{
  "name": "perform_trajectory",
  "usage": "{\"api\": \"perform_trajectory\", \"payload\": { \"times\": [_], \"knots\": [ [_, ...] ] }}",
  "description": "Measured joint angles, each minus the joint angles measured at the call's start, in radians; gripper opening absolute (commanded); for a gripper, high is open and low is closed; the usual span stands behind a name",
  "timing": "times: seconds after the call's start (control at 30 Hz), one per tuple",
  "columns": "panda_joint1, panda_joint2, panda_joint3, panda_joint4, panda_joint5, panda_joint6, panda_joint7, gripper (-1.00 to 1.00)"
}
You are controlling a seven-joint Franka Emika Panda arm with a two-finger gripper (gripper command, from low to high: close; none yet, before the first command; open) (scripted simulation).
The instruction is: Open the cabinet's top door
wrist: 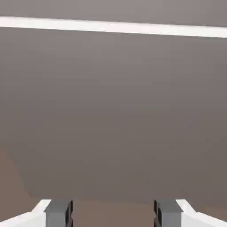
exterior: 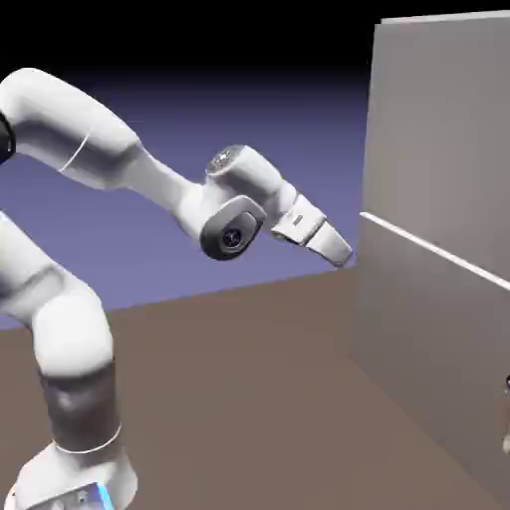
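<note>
The claw (exterior: 344, 252) points down and toward the cabinet (exterior: 438, 329), close to its front edge at about the height of the pale seam (exterior: 428, 247) between the two panels; in the hand view its grey fingertips (wrist: 58, 212) stand spread with nothing between them. The top door (exterior: 443, 129) is the grey panel above that seam, lying flush. The hand view is filled by the lower grey panel (wrist: 115, 111), and the brown floor (exterior: 239, 398) shows beneath.

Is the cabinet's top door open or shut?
Shut. The top door lies flat and flush with the lower panel, with only a thin pale seam between them and no inside showing.
</note>
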Motion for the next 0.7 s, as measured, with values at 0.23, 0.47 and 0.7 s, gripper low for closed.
{"api": "perform_trajectory", "payload": {
  "times": [0.23,0.47,0.7],
  "knots": [
    [0.191,-0.038,-0.254,0.162,-0.292,0.064,0.164,0.0],
    [0.383,-0.076,-0.507,0.324,-0.584,0.128,0.327,0.0],
    [0.574,-0.114,-0.761,0.487,-0.875,0.191,0.491,0.0]
  ]
}}
